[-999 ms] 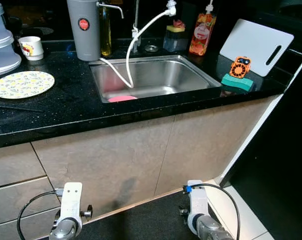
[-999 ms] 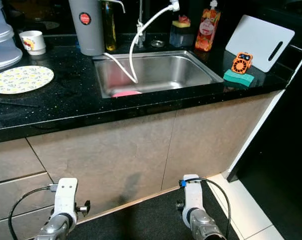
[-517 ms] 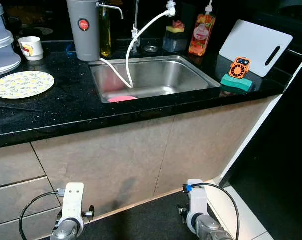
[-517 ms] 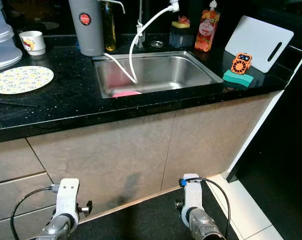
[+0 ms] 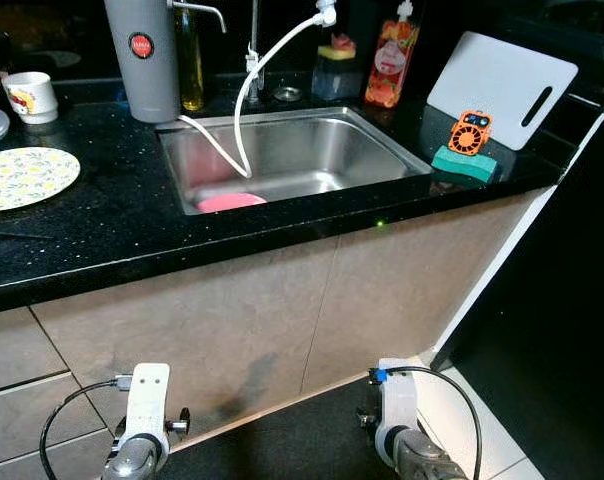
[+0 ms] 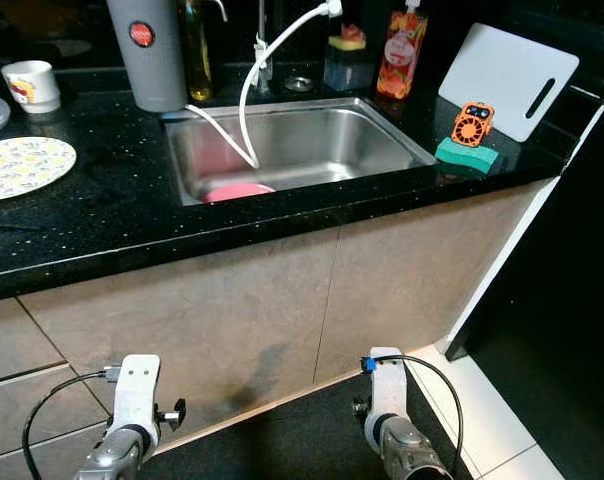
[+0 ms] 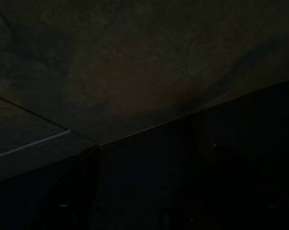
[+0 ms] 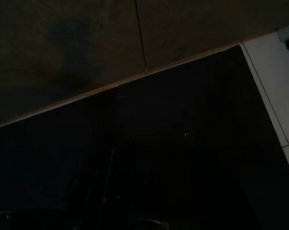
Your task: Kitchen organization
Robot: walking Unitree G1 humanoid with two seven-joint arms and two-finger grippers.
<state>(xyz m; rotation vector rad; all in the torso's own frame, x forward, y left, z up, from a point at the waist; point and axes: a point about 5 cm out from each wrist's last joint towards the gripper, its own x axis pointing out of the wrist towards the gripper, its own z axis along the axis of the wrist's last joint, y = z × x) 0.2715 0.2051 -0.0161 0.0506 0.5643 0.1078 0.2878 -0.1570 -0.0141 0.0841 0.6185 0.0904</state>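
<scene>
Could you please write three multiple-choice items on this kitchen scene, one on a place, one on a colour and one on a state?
1. Where does the pink dish lie?
A. in the sink
B. on the plate
C. on the floor

2. What colour is the cutting board?
A. green
B. white
C. black

3. How does the cutting board stand?
A. flat in the sink
B. flat on the counter
C. leaning against the wall

Answers: 1 A, the pink dish lies on the sink bottom. 2 B, the cutting board is white. 3 C, it is tilted, its top edge against the wall.

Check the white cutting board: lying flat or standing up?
Standing, tilted. The white cutting board leans back against the dark wall at the counter's right end, handle slot at the right side.
</scene>
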